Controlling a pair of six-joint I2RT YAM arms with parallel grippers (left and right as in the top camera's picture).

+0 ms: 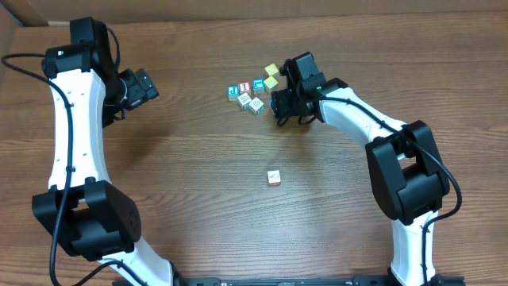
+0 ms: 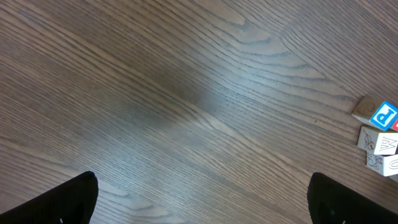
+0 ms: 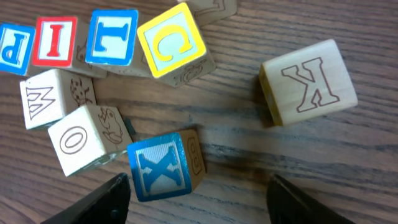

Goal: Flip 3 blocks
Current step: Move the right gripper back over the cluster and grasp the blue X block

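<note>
Jaws on my right gripper (image 3: 198, 204) stand apart and empty, straddling the X block (image 3: 163, 173), which sits tilted and off-centre between them. My left gripper (image 2: 202, 202) gapes empty, well off, so I'd use the right.

X blk (image 3: 163, 167), W blk (image 3: 46, 99), O blk (image 3: 81, 138) clustered

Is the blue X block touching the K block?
No, the blue X block sits apart from the K block, with bare table showing between them.
</note>
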